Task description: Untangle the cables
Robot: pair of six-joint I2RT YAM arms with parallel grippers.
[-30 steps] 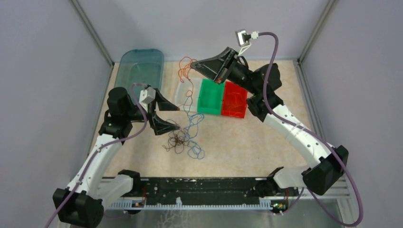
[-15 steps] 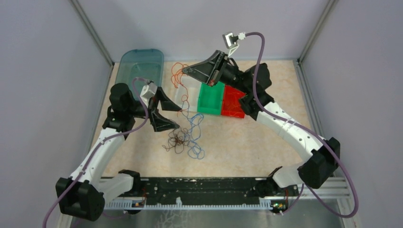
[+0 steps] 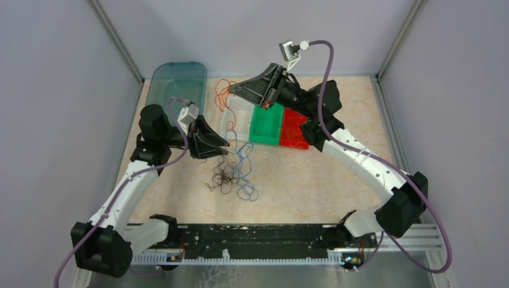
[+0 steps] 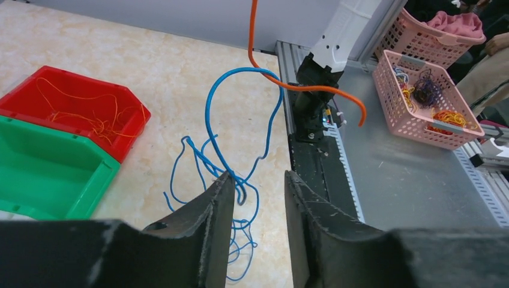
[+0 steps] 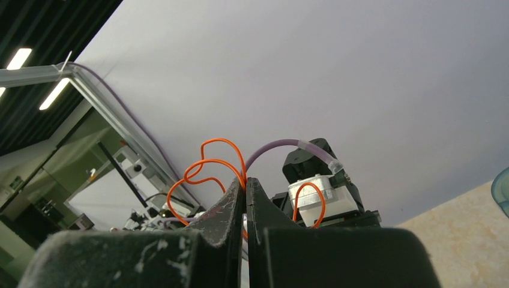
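Note:
The cables lie mid-table as a curly blue cable [image 3: 243, 159] tangled with a dark brown one [image 3: 225, 177]. An orange cable [image 3: 221, 96] hangs at the back from my right gripper [image 3: 233, 90], which is raised above the bins. In the right wrist view that gripper [image 5: 245, 180] is shut on the orange cable [image 5: 309, 183]. My left gripper [image 3: 225, 144] sits just above the tangle's upper left. In the left wrist view the left gripper [image 4: 258, 175] is half open, a blue loop [image 4: 207, 114] running past its left fingertip. The orange cable [image 4: 312, 89] dangles across beyond it.
A clear bin [image 3: 234, 117], a green bin [image 3: 267, 123] and a red bin [image 3: 295, 129] stand in a row behind the tangle; the red bin [image 4: 78, 111] holds thin orange wire. A teal lid [image 3: 177, 84] lies back left. Pink baskets [image 4: 426, 96] sit beyond the black rail [image 4: 312, 156].
My left gripper's jaws have narrowed a lot and it has shifted slightly right toward the blue loop. The right gripper moved slightly left with the orange cable.

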